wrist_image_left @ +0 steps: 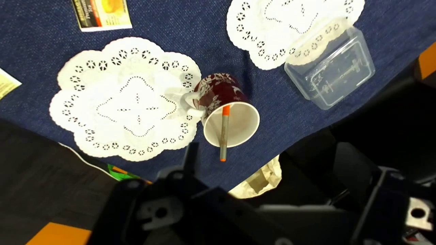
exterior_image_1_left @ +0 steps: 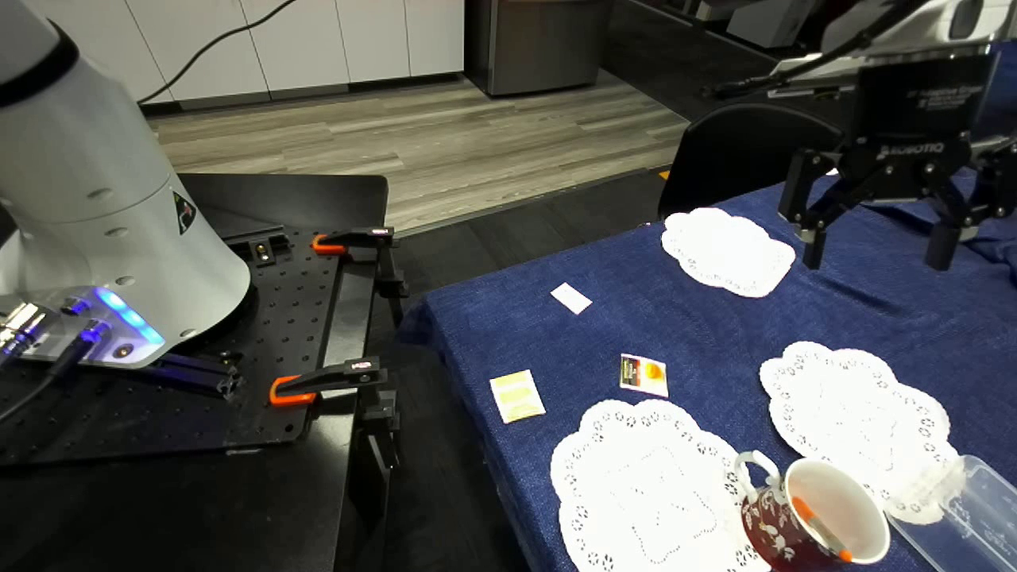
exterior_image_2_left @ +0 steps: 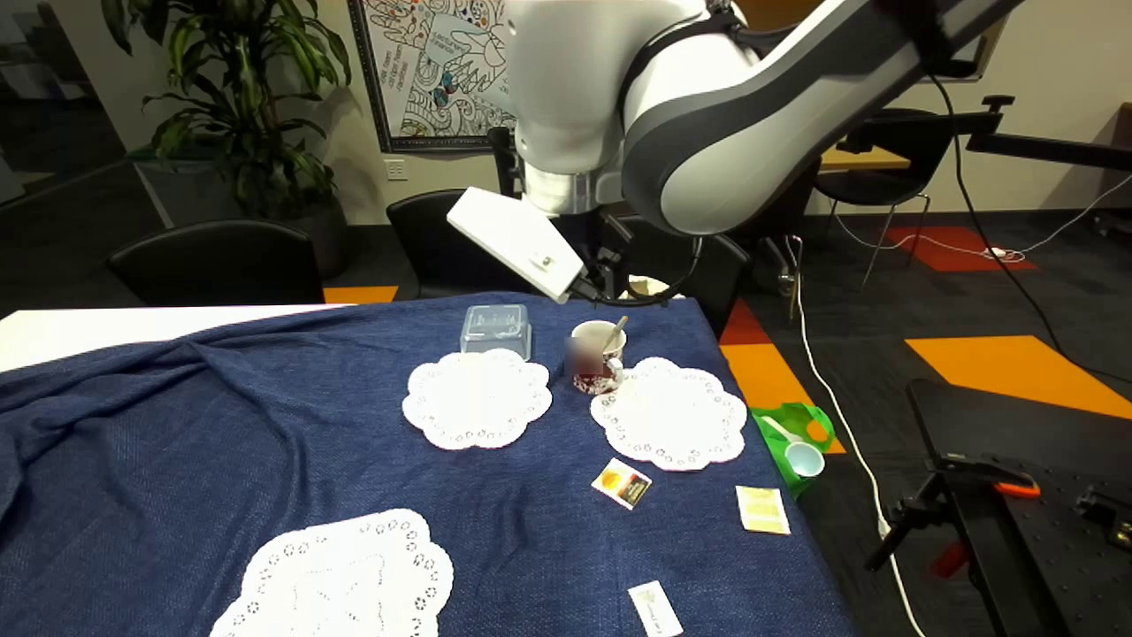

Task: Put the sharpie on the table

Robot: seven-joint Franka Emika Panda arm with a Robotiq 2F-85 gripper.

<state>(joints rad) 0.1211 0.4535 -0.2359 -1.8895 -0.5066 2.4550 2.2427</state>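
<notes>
While the navy-draped desk (exterior_image_2_left: 531, 548) spreads wide in both exterior views, a black bench (exterior_image_1_left: 159, 500) stands apart from it, between 8 and 9 o'clock in an exterior view, bearing the base of the white and grey arm (exterior_image_1_left: 127, 214). Raised higher than the desk, at 3 o'clock in an exterior view, hangs the hand (exterior_image_1_left: 878, 253): its jaws stand well apart and point down, and the wrist view shows them spread, though blurred. Three scalloped white doilies (exterior_image_1_left: 727, 254) lie flat on the desk, at 3, 4 and 5 o'clock in an exterior view. A clear plastic box (wrist_image_left: 335, 73) sits at 2 o'clock in the wrist view, the edge of a doily showing through one corner. A dark red mug (wrist_image_left: 218, 90) with white patterning stands upright near the middle there, its white handle (wrist_image_left: 197, 112) turned to 9 o'clock and reaching over the edge of another doily; whether the mug's base touches that doily I can't quite make out. Beyond it, a tea packet (wrist_image_left: 104, 15) lies between 10 and 11 o'clock and a yellow packet (wrist_image_left: 6, 83) at 9, cut by the frame. From the yellow packet, a smaller white packet (exterior_image_1_left: 571, 298) lies toward 1 o'clock in an exterior view. Slimmest is the sharpie (wrist_image_left: 224, 132), grey with orange ends, leaning in the mug: one end is down inside, the barrel crosses the rim at 6 o'clock, and the other end pokes out.
</notes>
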